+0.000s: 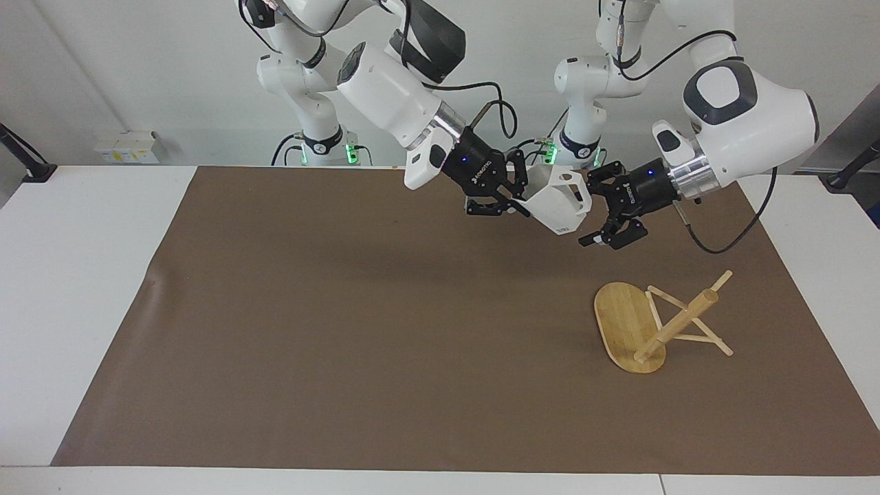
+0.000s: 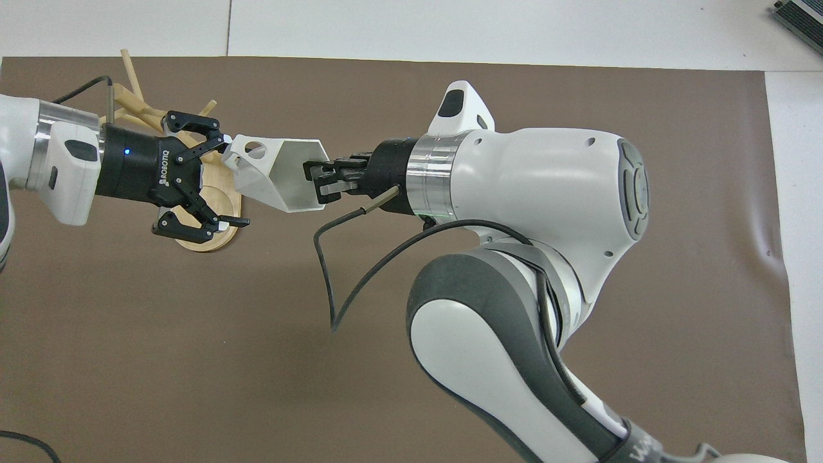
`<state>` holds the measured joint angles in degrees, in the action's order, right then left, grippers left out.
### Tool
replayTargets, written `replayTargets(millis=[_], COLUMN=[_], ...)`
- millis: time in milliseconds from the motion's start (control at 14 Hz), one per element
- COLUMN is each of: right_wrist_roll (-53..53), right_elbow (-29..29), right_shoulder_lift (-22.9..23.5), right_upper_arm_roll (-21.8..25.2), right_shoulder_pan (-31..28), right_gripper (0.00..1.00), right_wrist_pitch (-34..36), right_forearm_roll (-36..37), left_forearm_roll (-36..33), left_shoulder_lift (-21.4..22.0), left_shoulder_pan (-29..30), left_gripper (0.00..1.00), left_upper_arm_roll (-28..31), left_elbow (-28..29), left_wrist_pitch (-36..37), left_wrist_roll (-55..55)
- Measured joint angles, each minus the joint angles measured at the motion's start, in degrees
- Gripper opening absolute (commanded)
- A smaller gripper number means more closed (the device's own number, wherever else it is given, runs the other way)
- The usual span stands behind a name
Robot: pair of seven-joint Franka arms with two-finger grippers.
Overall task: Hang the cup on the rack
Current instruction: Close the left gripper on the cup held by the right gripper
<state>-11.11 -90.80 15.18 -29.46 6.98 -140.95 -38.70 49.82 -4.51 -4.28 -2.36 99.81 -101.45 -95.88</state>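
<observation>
My right gripper has the white faceted mug pinched by its rim, midair; left gripper wide open beside its handle; bamboo mug tree standing upright on the mat.

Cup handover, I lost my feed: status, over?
Right gripper shut on cup, held in the air. Left gripper open at the cup's handle end. Rack standing upright on the mat.

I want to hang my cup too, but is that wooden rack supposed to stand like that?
Yes, the rack is standing upright. Its oval base lies flat on the brown mat and its post stands up, thin pegs in the air, at the left arm's end of the table. The cup is up in the air in the right hand.
</observation>
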Motion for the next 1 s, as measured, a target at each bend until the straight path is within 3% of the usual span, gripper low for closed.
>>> replayTargets(millis=[714,1000], right_wrist_roll=[0.00,0.00], right_elbow=[0.02,0.02], right_shoulder_lift=[0.01,0.04], right_upper_arm_roll=[0.00,0.00], right_shoulder_pan=[0.00,-0.03], right_gripper=[0.00,0.00], right_wrist_pitch=[0.00,0.00], right_forearm_roll=[-0.03,-0.03], left_forearm_roll=[3.47,3.64], left_shoulder_lift=[0.01,0.01], left_shoulder_pan=[-1.64,-1.89], left_gripper=[1.00,0.84], left_upper_arm_roll=[-1.21,-1.25], left_elbow=[0.11,0.14], left_wrist_pitch=[-4.66,-4.66], left_wrist_roll=[-0.38,-0.46])
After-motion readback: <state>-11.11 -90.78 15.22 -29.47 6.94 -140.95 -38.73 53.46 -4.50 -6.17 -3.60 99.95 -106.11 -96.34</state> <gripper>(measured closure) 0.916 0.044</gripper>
